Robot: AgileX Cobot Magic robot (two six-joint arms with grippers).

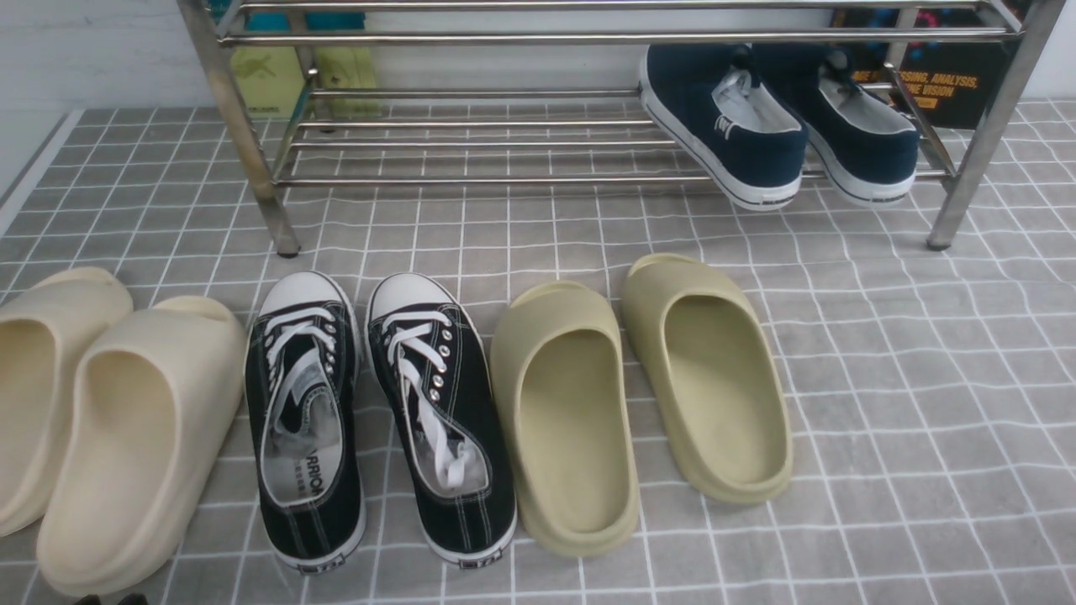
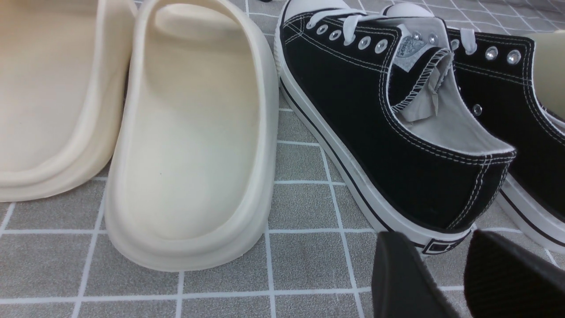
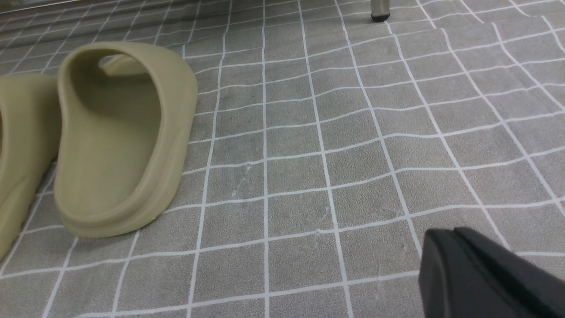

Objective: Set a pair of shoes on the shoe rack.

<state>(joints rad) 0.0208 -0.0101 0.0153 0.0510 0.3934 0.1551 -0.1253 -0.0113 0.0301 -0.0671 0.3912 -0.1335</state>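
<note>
Two navy-blue slip-on shoes, one on the left [image 1: 727, 126] and one on the right [image 1: 866, 126], sit side by side on the lowest bars at the right end of the steel shoe rack [image 1: 471, 179], heels tipped toward me. Neither shows in the wrist views. My left gripper [image 2: 435, 238] is open and empty, low over the cloth just behind the heel of a black sneaker [image 2: 397, 132]. Its tips barely show at the front view's bottom edge [image 1: 109, 599]. My right gripper [image 3: 446, 234] is shut and empty above bare cloth, right of an olive slide [image 3: 119, 141].
On the grey grid cloth [image 1: 925, 420] lie, from left to right, two cream slides [image 1: 134, 437], two black lace-up sneakers [image 1: 378, 412] and two olive slides [image 1: 639, 395]. A rack leg [image 3: 379, 11] stands far ahead of the right gripper. A black box [image 1: 950, 84] stands behind the rack.
</note>
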